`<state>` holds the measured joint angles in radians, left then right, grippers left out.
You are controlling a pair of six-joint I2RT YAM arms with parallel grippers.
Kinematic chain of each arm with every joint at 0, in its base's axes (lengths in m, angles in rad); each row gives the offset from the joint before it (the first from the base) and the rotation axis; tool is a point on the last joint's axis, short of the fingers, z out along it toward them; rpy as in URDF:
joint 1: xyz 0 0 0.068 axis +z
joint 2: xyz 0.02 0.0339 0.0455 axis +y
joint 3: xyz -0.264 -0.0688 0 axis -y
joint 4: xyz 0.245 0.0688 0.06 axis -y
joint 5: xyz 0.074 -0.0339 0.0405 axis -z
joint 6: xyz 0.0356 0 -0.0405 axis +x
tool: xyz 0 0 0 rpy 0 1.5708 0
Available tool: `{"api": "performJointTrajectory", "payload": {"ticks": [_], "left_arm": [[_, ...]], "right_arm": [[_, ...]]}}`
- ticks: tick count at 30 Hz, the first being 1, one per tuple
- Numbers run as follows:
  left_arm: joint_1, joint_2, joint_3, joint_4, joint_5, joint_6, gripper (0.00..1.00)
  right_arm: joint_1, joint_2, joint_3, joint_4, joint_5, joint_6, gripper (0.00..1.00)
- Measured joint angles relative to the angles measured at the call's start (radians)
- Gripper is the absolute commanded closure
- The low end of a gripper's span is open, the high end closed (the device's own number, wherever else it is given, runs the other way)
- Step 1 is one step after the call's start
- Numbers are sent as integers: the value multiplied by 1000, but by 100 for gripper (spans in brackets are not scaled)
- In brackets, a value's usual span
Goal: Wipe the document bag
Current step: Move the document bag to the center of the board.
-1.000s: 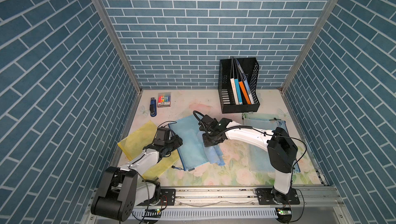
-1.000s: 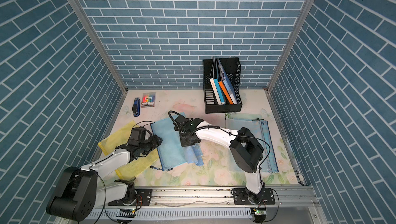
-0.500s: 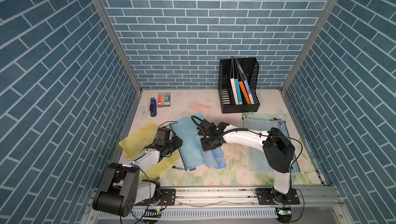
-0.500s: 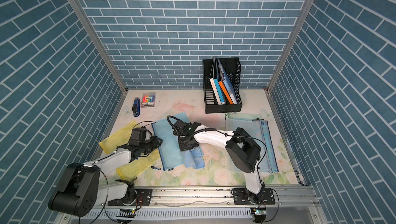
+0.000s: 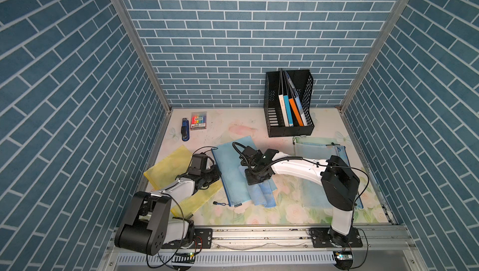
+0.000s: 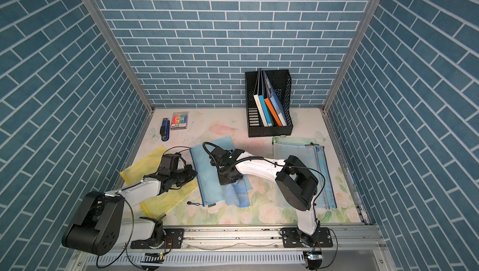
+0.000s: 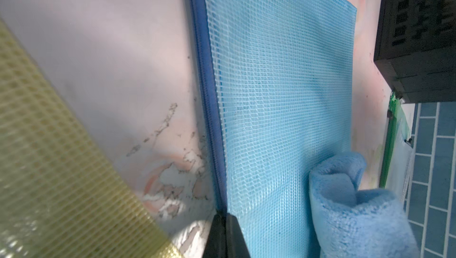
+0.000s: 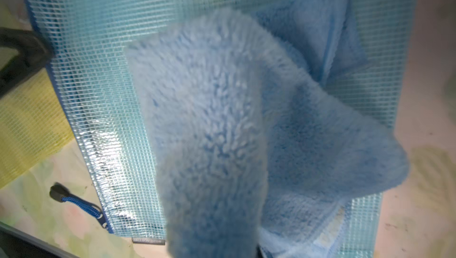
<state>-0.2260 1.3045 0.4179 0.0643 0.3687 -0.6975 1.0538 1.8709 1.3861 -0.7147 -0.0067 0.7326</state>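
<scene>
Two top views come first: in both, the blue mesh document bag lies flat at lower centre of the frame. The left gripper sits at its left long edge, and the right gripper presses a blue cloth onto its right side. A yellow bag lies under the left arm. Neither top view shows how the fingers stand. The left wrist view does: at bottom centre the left gripper's fingers are drawn together on the bag's dark blue zip edge, apparently pinching it. The right wrist view alone shows the cloth's fluffy pile filling the centre and running off the bottom edge, where the closed right gripper seems to hold it. It also shows the zip pull cord at lower left. The bag looks light, thin, floppy and slick, likely to slide under a wipe, so the stiffer zip edge is the sensible hold.
</scene>
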Motion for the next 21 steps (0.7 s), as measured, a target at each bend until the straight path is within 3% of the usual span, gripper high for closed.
{"api": "performJointTrajectory", "payload": {"ticks": [7,21], "left_arm": [[-77,2,46,-19,42,57,100],[-206,98,79,-22,116,109,100]], "right_arm": [[-1,-78,40,-91,50,-8,100],[-32,-24,-6,-58,51,-5,100]]}}
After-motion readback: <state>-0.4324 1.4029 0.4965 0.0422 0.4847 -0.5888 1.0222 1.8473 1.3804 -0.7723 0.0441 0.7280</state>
